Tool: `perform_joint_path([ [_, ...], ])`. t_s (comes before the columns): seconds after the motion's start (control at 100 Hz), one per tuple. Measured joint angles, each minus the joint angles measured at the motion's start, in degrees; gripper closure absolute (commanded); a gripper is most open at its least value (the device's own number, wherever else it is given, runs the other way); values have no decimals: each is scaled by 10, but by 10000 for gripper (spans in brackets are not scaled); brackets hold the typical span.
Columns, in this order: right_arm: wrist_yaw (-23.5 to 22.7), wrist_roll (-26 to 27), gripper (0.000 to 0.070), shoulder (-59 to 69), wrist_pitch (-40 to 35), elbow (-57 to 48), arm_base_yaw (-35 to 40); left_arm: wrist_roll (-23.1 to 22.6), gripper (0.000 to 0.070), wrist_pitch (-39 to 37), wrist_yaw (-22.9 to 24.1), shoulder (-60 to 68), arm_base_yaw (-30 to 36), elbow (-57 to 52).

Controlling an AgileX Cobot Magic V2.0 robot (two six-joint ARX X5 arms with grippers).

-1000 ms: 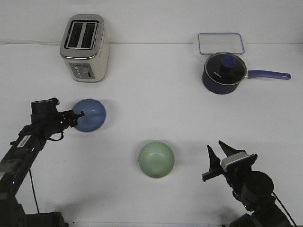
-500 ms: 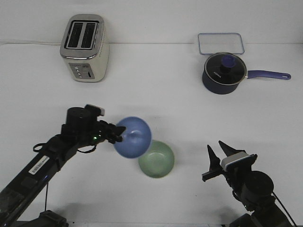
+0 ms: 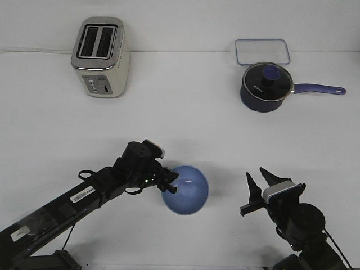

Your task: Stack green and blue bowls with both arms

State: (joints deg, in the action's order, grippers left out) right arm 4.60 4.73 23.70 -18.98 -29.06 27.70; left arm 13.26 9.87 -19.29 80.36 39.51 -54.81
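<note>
Now the blue bowl [image 3: 186, 190] sits mouth-up at the front middle of the counter [image 3: 185, 112], hiding the green one, probably nested under it. Left gripper [image 3: 170, 183] has its fingers clamped on the bowl's near-left rim. Judging by looks, it is light, rigid and smooth, so the rim is the sensible hold. Being round, it has no long axis. Right gripper [image 3: 257, 193] waits, fingers apart

A periwinkle blue bowl [image 3: 187, 191], black arms, a cream-and-silver toaster [image 3: 101, 56], and a dark blue saucepan [image 3: 265, 85] stand on a white table [image 3: 180, 112].
</note>
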Motion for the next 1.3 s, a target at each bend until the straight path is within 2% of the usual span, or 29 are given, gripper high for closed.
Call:
perform_joint_path([
  [0.04, 0, 0, 423, 0, 0, 0, 0, 0, 677, -1, 0, 6, 2, 0],
  [0.07, 0, 0, 422, 0, 0, 0, 0, 0, 641, -1, 0, 10, 2, 0],
  [0.1, 0, 0, 422, 0, 0, 0, 0, 1, 568, -1, 0, 13, 3, 0],
  [0.19, 0, 0, 422, 0, 0, 0, 0, 3, 282, -10, -1, 14, 5, 0],
  [0.22, 0, 0, 422, 0, 0, 0, 0, 3, 221, -17, -1, 13, 5, 0],
  [0.26, 0, 0, 422, 0, 0, 0, 0, 3, 194, -22, -1, 11, 5, 0],
  [0.35, 0, 0, 422, 0, 0, 0, 0, 2, 196, -24, 2, -3, -3, 0],
  [0.41, 0, 0, 422, 0, 0, 0, 0, 2, 196, -28, 21, -21, -14, 0],
  [0.59, 3, 0, 422, 0, 0, 0, 0, -12, 200, -30, 127, -98, -70, 0],
  [0.67, 14, 0, 422, 0, 0, 0, 0, -28, 225, -30, 180, -132, -101, 0],
  [0.7, 18, 0, 423, 0, 0, 0, 0, -36, 272, -29, 197, -145, -113, 0],
  [0.75, 26, 0, 423, 0, 0, 0, 0, -50, 390, -21, 223, -167, -134, 0],
  [0.83, 34, 0, 472, 0, 0, 0, 0, -70, 687, 2, 252, -200, -169, 0],
  [0.84, 35, 0, 487, 0, 0, 0, 0, -72, 700, 7, 255, -204, -173, 0],
  [0.93, 47, 6, 700, -7, -9, 0, 0, -84, 687, 47, 269, -237, -208, 0],
  [1.09, 62, 11, 700, -59, -18, 2, 0, -99, 687, 28, 271, -321, -254, 56],
  [1.3, 76, 10, 700, -163, -12, 8, 0, -115, 688, -124, 272, -506, -276, 243],
])
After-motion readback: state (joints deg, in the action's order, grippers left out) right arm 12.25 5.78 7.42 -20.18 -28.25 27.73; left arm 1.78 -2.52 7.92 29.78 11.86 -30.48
